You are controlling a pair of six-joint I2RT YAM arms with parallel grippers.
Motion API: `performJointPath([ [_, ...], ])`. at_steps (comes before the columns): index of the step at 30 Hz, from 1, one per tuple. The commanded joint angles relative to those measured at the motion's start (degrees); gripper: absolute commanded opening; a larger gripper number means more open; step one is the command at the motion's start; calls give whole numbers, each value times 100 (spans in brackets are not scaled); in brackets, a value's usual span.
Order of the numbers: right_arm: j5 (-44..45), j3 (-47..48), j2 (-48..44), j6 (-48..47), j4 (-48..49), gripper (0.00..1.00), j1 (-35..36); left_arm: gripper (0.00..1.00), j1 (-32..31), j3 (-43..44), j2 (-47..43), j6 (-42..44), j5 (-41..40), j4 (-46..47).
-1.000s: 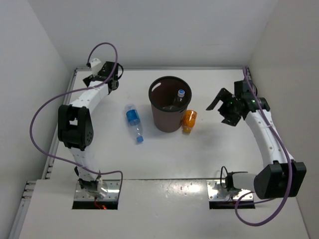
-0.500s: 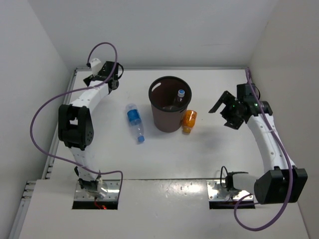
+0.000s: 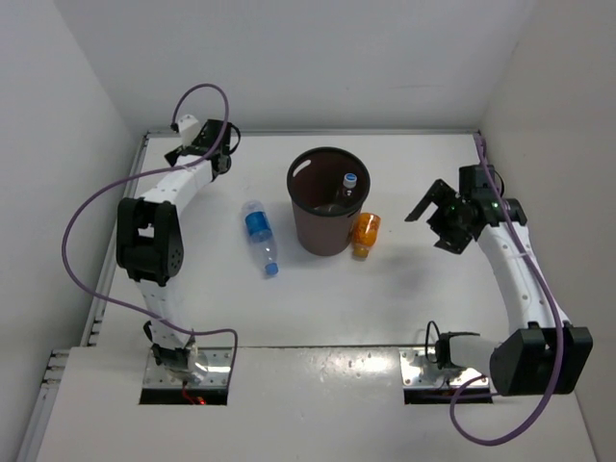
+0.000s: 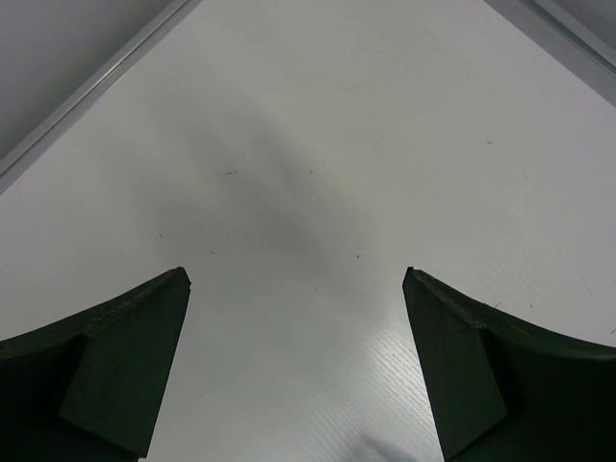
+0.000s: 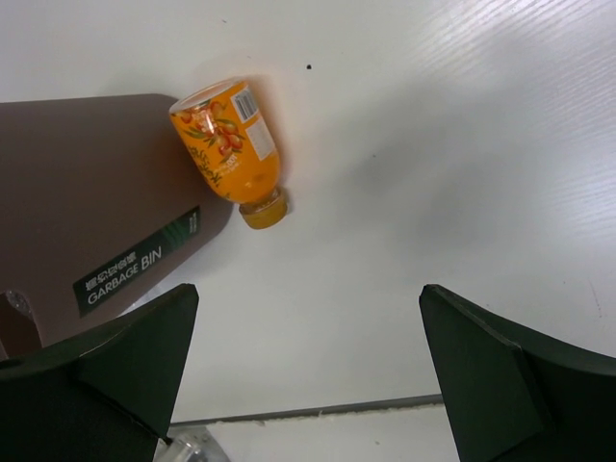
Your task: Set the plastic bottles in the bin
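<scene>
The bin [image 3: 320, 234] is a dark brown bucket standing at mid-table. A clear bottle [image 3: 347, 185] with a blue cap leans inside it. A clear bottle with a blue label [image 3: 258, 234] lies on the table left of the bin. An orange bottle [image 3: 364, 233] lies against the bin's right side. In the right wrist view the orange bottle [image 5: 229, 144] touches the bin [image 5: 87, 212], cap toward the camera. My right gripper [image 3: 434, 223] [image 5: 308, 289] is open and empty, right of the orange bottle and apart from it. Over bare table at the back left, my left gripper [image 3: 223, 156] [image 4: 295, 272] is open and empty.
White walls enclose the table on the left, back and right, with a metal rail [image 4: 91, 91] along the edge near my left gripper. Purple cables loop from both arms. A "GARBAGE BIN" label [image 5: 135, 262] faces my right gripper.
My right gripper has drifted slightly to the right and nearer, still open. The left arm has barely shifted. The bottles and bin have not moved.
</scene>
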Motion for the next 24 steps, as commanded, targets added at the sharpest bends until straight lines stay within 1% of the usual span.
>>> performJointPath([
  [1, -67, -116, -114, 83, 85, 100, -54, 100, 54, 200, -46, -94, 16, 84],
  [14, -120, -116, -167, 83, 24, 100, -160, 100, 54, 253, 59, -94, 16, 84],
  [24, -67, -353, -562, 83, -143, 100, -265, 100, 54, 244, 112, -200, 69, 84],
])
